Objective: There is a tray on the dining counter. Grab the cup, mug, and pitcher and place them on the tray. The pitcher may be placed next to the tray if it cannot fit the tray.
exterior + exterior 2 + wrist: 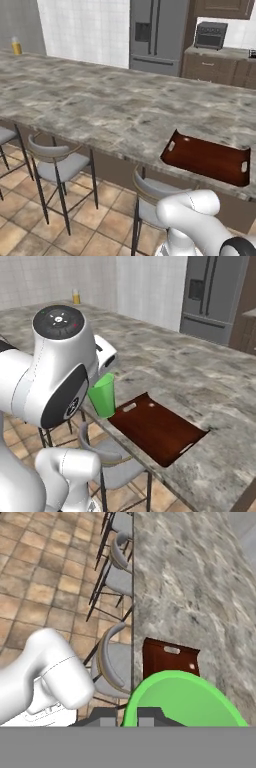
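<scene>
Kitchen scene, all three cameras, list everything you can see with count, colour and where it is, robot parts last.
dining counter: one, grey marbled top, stretching across the room.
tray: one, dark red-brown, at the counter's near edge, nothing on it.
cup: one, bright green, held in the air beside the tray's near end.
pitcher: one, yellow-orange, far away on the counter's far side.
stools: at least three, grey seats on dark frames, along the counter's near side.
fridge: one, grey steel, against the back wall.
toaster oven: one, dark, on the wall counter.
floor: tan tiles.
gripper: one, dark fingertips, shut on the cup's rim.
</scene>
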